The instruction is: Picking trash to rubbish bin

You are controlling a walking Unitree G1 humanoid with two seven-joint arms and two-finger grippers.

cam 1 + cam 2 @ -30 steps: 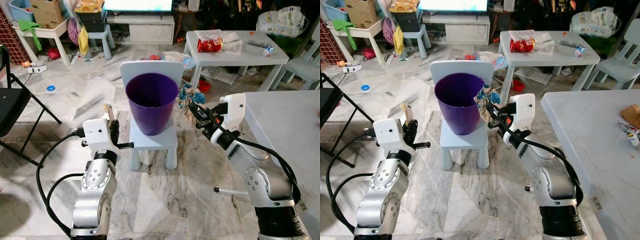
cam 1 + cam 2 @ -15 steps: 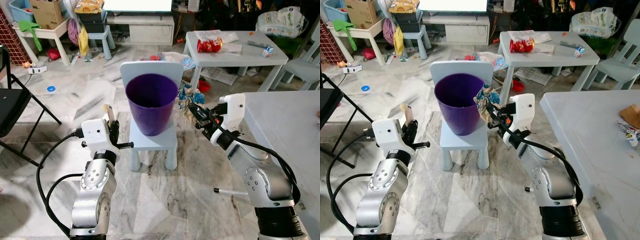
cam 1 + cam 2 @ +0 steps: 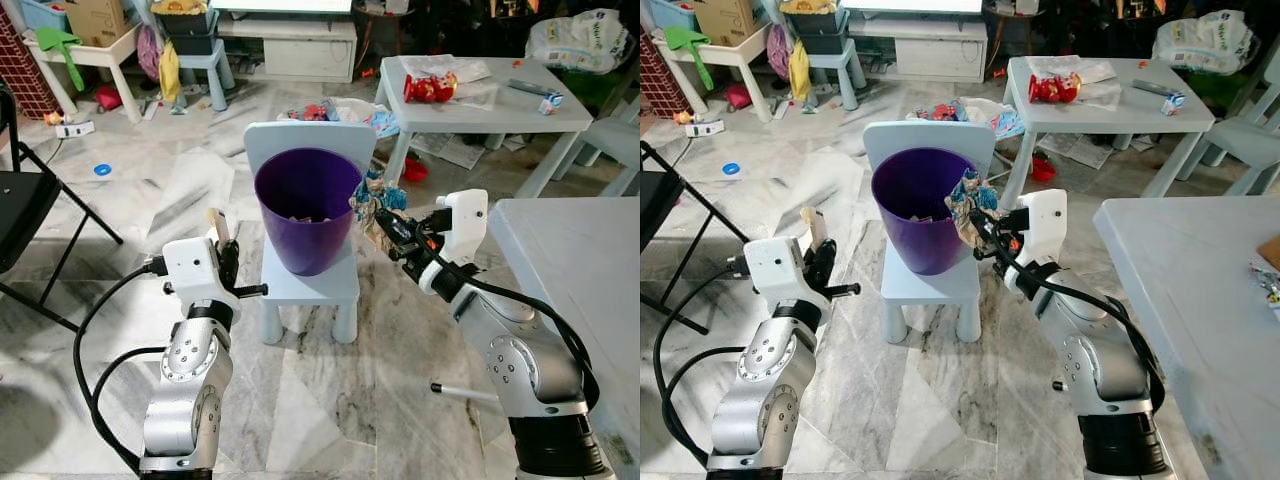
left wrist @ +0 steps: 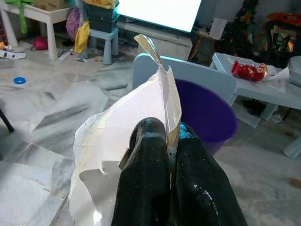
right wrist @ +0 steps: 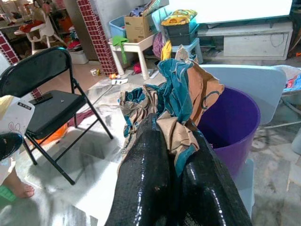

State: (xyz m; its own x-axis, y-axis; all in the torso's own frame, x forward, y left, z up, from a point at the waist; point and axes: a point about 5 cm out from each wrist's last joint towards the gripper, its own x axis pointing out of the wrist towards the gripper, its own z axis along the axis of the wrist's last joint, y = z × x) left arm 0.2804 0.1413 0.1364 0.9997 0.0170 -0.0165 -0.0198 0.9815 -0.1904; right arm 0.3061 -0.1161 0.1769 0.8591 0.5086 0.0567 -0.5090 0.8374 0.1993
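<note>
Right gripper (image 3: 975, 222) clamped on wrapper (image 3: 967, 195), now nearer the bin (image 3: 922, 222) rim than a second ago; release looks close; left gripper (image 3: 226, 262) pinching paper (image 4: 124, 141) beside the chair (image 3: 305, 285), moving too.

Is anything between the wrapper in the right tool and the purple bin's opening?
Nothing visible. The right tool holds the crumpled wrapper right at the rim of the purple bin, whose mouth is open, with some trash at the bottom. The bin stands on a small chair.
</note>
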